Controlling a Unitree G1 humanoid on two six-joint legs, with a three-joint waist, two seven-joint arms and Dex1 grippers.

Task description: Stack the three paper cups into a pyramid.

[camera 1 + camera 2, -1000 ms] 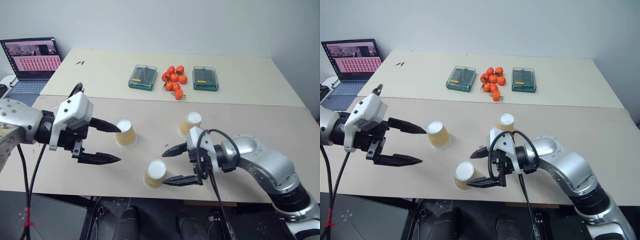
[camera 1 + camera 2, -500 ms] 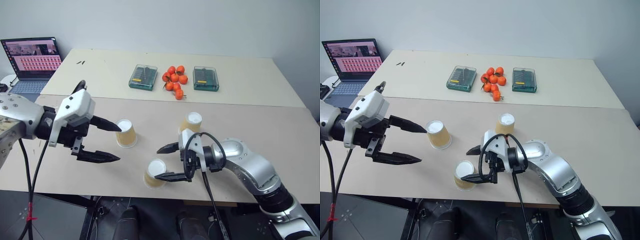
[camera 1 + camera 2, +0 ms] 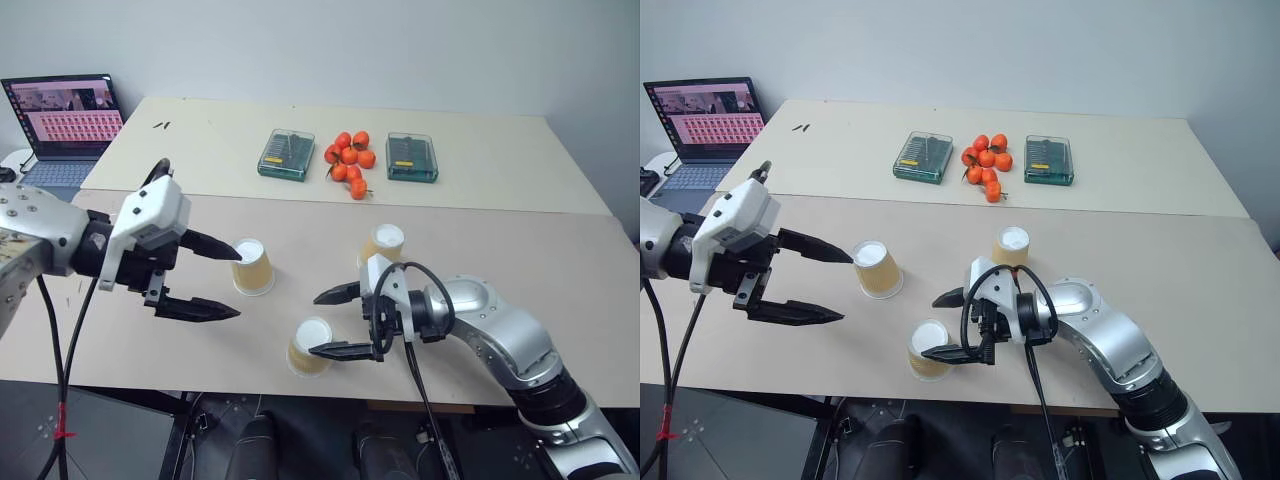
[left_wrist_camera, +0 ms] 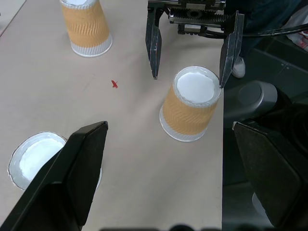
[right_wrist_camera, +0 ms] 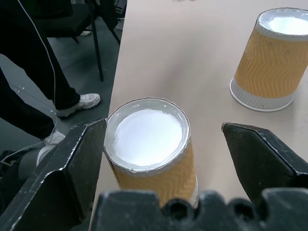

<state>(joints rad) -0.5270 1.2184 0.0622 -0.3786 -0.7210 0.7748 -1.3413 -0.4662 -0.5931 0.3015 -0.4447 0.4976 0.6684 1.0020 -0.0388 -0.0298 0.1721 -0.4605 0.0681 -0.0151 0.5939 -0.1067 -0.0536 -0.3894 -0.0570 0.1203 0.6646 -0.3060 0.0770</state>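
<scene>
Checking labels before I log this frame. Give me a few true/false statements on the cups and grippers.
1. All three paper cups stand upside down and apart on the table. True: near cup, left cup, far cup.
2. One cup is already stacked on two others. False: none is stacked.
3. The right gripper is open with its fingers either side of the near cup. True.
4. The left gripper is shut on the left cup. False: it is open beside that cup, holding nothing.
5. The tangerines lie between two clear boxes. True.
</scene>
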